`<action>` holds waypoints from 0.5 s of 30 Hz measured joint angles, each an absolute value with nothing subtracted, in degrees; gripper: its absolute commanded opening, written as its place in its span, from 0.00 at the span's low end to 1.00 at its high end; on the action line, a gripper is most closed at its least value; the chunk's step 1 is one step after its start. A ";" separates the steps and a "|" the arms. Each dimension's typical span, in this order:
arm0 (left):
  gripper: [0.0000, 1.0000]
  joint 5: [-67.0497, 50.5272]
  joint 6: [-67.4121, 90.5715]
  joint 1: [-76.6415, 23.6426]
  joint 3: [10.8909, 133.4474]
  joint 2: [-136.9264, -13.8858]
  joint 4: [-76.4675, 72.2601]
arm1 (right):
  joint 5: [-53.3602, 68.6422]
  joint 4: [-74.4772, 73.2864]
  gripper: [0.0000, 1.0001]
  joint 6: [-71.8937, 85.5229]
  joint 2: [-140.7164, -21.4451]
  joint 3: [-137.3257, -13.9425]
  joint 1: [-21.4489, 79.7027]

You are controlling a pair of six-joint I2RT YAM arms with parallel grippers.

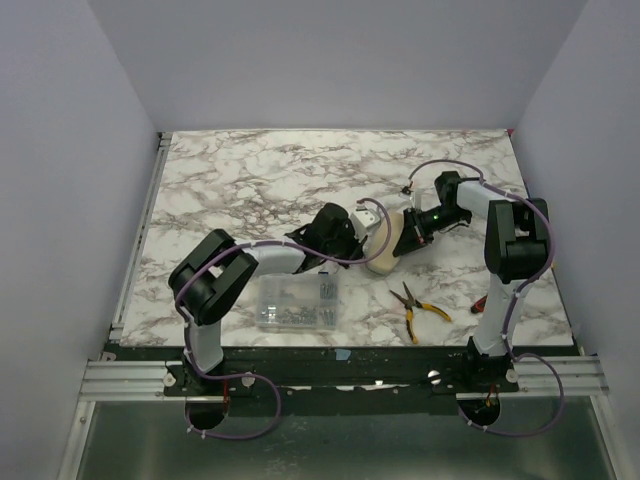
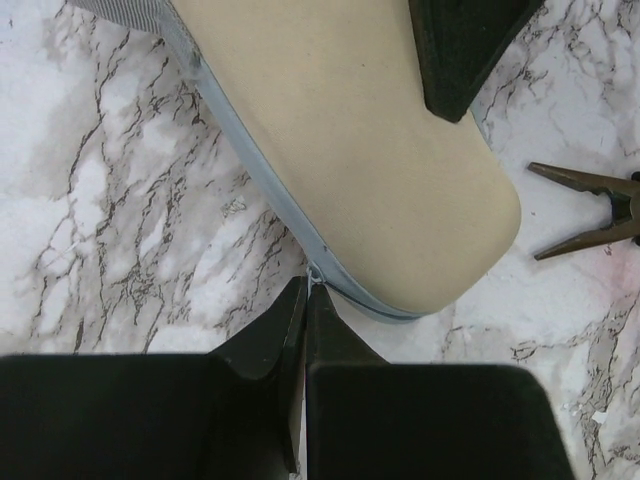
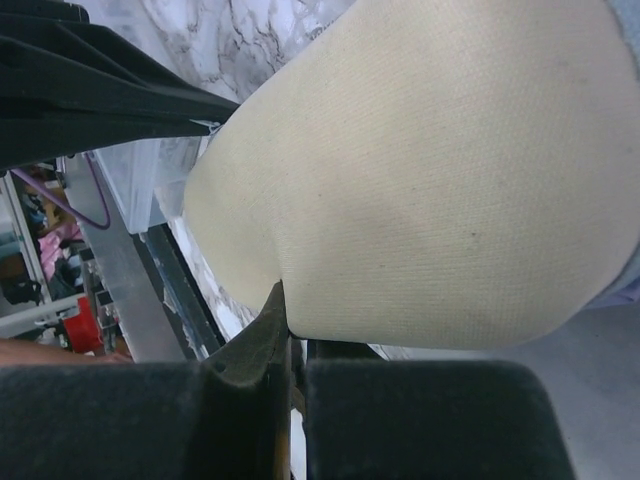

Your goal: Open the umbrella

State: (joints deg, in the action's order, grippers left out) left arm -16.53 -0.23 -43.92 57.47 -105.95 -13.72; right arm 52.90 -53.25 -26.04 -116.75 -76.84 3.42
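The umbrella lies bundled in its cream sleeve at mid-table, between my two grippers. A pale blue zipper runs along the sleeve's edge. My left gripper is shut, its tips pinching the small zipper pull; in the top view it sits at the sleeve's left side. My right gripper is shut on a fold of the sleeve's cloth; in the top view it is at the sleeve's right side. The canopy and shaft are hidden inside.
A clear plastic box of screws lies near the front, left of centre. Yellow-handled pliers lie front right, their tips showing in the left wrist view. A small red-handled tool lies by the right arm's base.
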 measured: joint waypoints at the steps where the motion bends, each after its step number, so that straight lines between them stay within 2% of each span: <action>1: 0.00 -16.53 -0.21 -43.88 58.24 -106.37 -13.30 | 52.90 -53.56 0.01 -26.65 -116.75 -76.88 3.46; 15: 0.00 -16.25 5.78 -42.78 72.12 -112.97 -4.05 | 52.82 -56.34 0.00 -30.76 -116.79 -76.86 3.86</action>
State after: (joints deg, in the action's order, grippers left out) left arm -16.25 5.78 -42.78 72.12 -112.97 -4.05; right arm 52.82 -56.34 -30.76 -116.79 -76.86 3.86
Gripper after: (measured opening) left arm 0.012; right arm 0.041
